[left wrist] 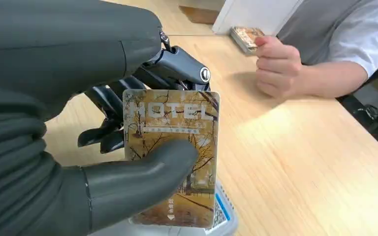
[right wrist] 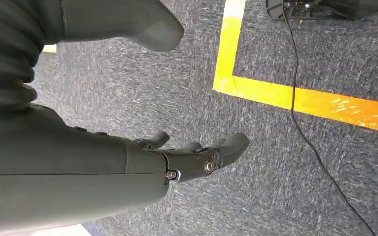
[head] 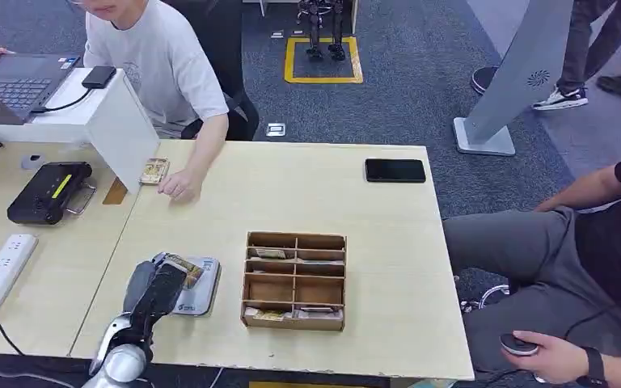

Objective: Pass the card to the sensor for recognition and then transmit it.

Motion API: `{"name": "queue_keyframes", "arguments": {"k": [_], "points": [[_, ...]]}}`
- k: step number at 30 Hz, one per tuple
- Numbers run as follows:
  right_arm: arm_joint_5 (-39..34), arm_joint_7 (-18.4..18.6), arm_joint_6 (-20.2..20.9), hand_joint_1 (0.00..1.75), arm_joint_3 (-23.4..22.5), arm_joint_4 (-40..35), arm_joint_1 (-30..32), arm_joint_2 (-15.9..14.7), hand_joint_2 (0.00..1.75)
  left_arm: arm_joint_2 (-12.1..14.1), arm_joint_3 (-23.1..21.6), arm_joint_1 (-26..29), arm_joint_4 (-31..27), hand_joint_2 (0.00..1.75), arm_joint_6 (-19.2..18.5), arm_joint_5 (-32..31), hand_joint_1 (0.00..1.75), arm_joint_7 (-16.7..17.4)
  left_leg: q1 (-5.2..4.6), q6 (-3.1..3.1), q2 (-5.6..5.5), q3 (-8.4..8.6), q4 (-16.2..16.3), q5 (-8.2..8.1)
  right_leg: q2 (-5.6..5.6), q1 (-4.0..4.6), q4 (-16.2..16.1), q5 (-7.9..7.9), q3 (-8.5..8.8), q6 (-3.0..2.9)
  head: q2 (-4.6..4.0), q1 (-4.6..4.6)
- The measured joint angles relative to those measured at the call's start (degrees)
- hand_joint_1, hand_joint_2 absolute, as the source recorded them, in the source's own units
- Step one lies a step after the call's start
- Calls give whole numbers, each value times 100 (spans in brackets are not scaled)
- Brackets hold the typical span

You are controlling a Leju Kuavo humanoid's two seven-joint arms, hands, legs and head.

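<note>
My left hand pinches a golden-brown hotel card between thumb and fingers. In the head view the card hovers over the grey sensor pad near the table's front left. The pad's edge with a blue label peeks out under the card in the left wrist view. My right hand hangs over dark carpet, fingers loosely apart and holding nothing. A person's hand rests on the table at the far left beside a small stack of similar cards.
A wooden divided box with several cards stands right of the sensor. A black phone lies at the far right of the table. A black device and power strip sit on the left table. Another person sits at right.
</note>
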Motion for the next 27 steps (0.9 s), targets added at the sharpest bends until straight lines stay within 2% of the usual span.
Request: {"name": "queue_keyframes", "arguments": {"k": [16,22,27], "points": [[-44,-20,-153,0,0,277,-20,-105,175,-28,-96,44,2,175,-68,-15,175,65,0,0,0,0,0,0,-1,0,0,0,1,0,0,0],[-50,-17,-369,0,0,518,-69,-177,175,-31,-100,41,149,175,40,-392,175,181,0,0,0,1,0,0,0,0,0,0,1,0,0,0],[-50,-39,-380,0,0,662,-84,-240,175,-31,-100,46,361,175,151,-669,175,227,0,0,0,1,0,0,-1,0,0,0,2,0,0,0]]}}
